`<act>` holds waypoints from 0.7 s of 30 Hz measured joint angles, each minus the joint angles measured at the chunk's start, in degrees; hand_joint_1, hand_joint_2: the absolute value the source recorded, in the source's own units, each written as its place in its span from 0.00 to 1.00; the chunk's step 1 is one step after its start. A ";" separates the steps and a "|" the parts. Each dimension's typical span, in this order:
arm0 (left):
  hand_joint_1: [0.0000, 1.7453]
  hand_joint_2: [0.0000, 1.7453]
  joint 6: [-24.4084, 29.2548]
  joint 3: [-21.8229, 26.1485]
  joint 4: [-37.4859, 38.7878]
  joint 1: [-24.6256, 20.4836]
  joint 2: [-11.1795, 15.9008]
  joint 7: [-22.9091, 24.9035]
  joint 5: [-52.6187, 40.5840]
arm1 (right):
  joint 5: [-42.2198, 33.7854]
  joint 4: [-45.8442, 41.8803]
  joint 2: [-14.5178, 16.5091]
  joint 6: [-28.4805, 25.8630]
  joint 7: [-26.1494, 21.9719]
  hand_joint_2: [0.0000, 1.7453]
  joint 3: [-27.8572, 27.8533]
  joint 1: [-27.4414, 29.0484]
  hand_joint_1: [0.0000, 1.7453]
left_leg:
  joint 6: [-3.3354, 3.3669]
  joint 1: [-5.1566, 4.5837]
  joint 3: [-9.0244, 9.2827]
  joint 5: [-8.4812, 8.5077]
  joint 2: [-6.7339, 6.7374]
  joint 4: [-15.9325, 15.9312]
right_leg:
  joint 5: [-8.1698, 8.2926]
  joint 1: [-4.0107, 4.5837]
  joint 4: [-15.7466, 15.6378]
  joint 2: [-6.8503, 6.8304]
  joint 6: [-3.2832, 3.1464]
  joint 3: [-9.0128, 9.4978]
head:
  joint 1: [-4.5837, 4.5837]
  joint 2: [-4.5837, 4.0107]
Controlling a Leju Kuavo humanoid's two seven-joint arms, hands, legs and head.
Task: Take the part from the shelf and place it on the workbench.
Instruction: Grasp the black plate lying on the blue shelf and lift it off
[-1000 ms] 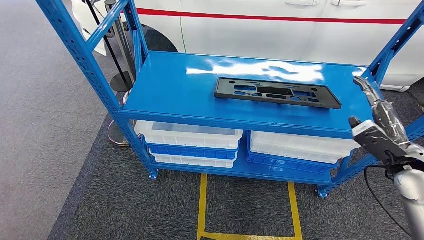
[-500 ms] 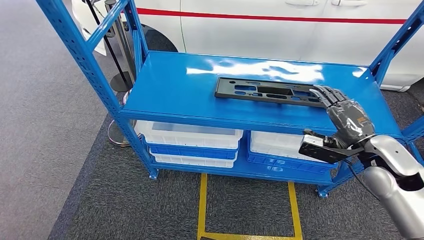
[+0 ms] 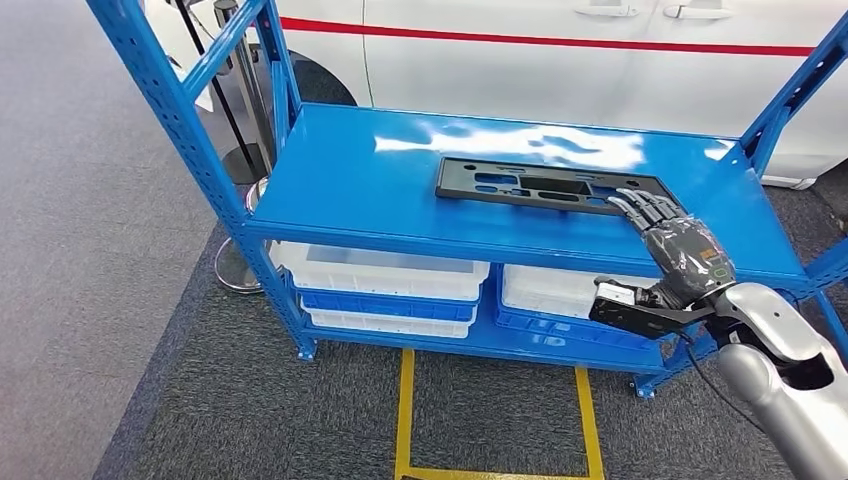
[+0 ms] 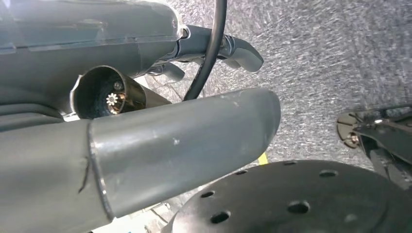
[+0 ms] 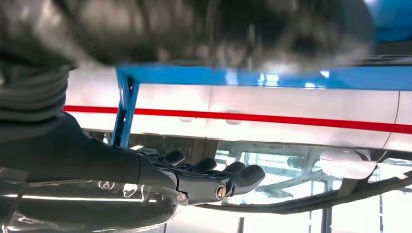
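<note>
The right hand (image 3: 680, 250) reaches in low over the front right of the blue shelf (image 3: 340, 180), its fingers (image 3: 640, 208) stretched out flat and apart, tips hovering above the near right end of the black part (image 3: 545, 185), gripping nothing. The part lies flat on the shelf's top deck. White bins (image 3: 385, 275) sit on the level below. Beyond stands a white car (image 3: 560, 50) with a red stripe.

bright overhead light | glare on shelf (image 3: 520, 140) | right wrist view's top edge blurred
</note>
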 joint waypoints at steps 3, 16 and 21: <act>0.00 0.00 -0.01 -0.07 0.18 -0.20 0.06 -0.10 0.01 | -0.21 0.31 0.05 0.03 -0.07 1.00 0.03 0.21 0.00 | -0.91 0.06 0.64 -1.29 0.17 0.01 | 1.59 0.56 -6.81 -0.44 -0.71 2.55 | 0.05 -0.01; 0.00 0.00 -0.05 -0.57 0.34 0.17 0.21 -0.16 0.01 | -0.24 0.48 0.11 -0.02 -0.21 1.00 -0.01 0.63 0.00 | -3.22 0.88 -14.77 1.45 0.23 10.85 | -5.63 0.13 -8.55 0.41 -2.70 11.83 | -0.19 0.00; 0.00 0.00 -0.05 -0.64 0.61 0.34 0.32 -0.16 0.05 | -0.24 0.62 0.41 -0.07 -0.24 1.00 -0.05 0.65 0.00 | -1.41 0.41 -13.37 7.97 0.05 4.06 | -7.63 0.26 -8.24 0.73 -0.74 14.22 | -0.13 0.00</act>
